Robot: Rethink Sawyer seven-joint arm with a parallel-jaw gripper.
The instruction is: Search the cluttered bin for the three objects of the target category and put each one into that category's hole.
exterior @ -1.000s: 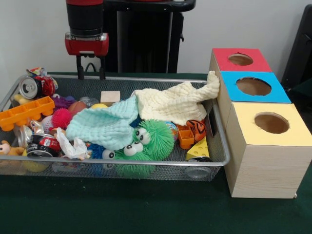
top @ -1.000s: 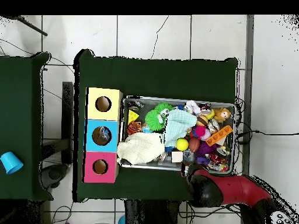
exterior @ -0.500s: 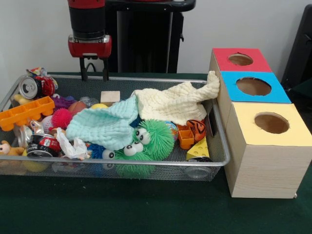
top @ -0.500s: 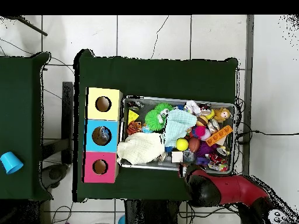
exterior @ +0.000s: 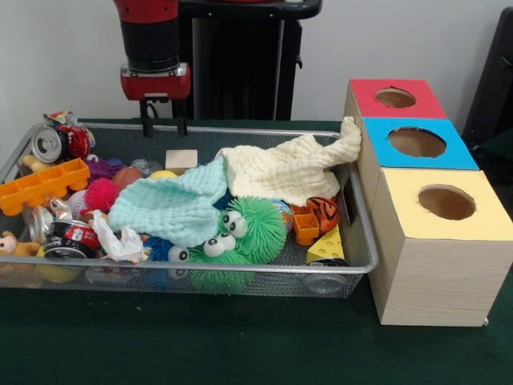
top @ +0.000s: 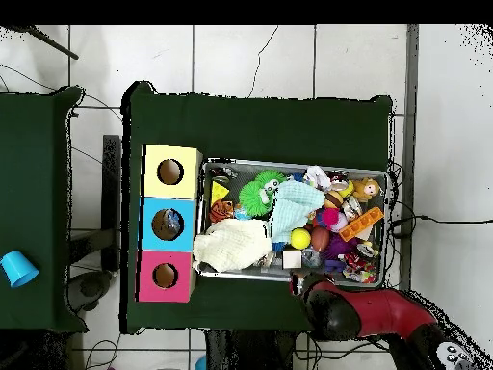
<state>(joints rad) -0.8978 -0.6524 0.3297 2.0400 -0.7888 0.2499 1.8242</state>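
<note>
**Gripper hangs over the bin's back rail, toys lie below and toward the camera**

The gripper [exterior: 163, 127] hangs with its two fingers spread and empty, just above the far rim of the wire bin [exterior: 240, 133]. The target category is not stated, so which toys count cannot be told. Taking the small wooden block [exterior: 181, 159] as landmark, the gripper stands just behind and above it, slightly to its left in the front view. The yellow ball [exterior: 163, 174] touches the block's near side; the mint cloth [exterior: 172, 204] spreads in front of it. The three-holed box [exterior: 417, 172] sits well to the block's right, outside the bin. Any pick looks to call for a descent forward into the bin.
</note>
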